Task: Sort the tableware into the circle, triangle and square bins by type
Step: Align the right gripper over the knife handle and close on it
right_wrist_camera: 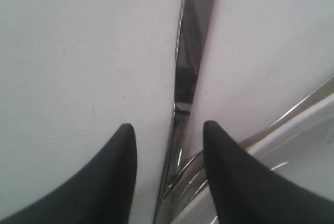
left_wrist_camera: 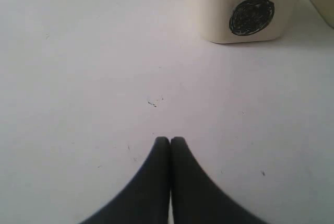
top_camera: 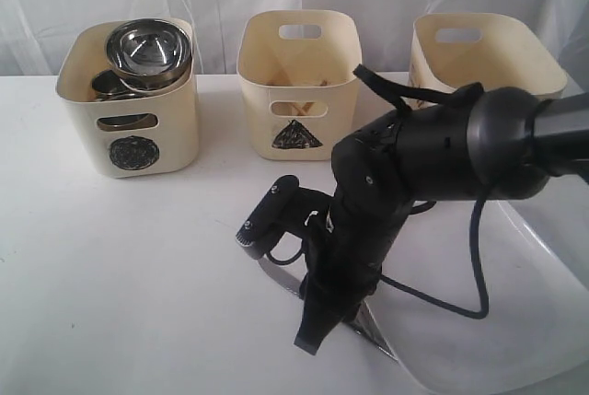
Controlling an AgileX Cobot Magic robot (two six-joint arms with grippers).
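Left hand (left_wrist_camera: 170, 140) pinched shut, empty, low over bare worktop (left_wrist_camera: 78, 78) short of the circle bin (left_wrist_camera: 245, 10). Right hand (right_wrist_camera: 168, 126) part open, straddling the steel knife (right_wrist_camera: 190, 36) lying flat just beside the white plate (right_wrist_camera: 297, 145). Thin, stiff, slick, probably light: pinch squarely across the handle, or it'll skate away.
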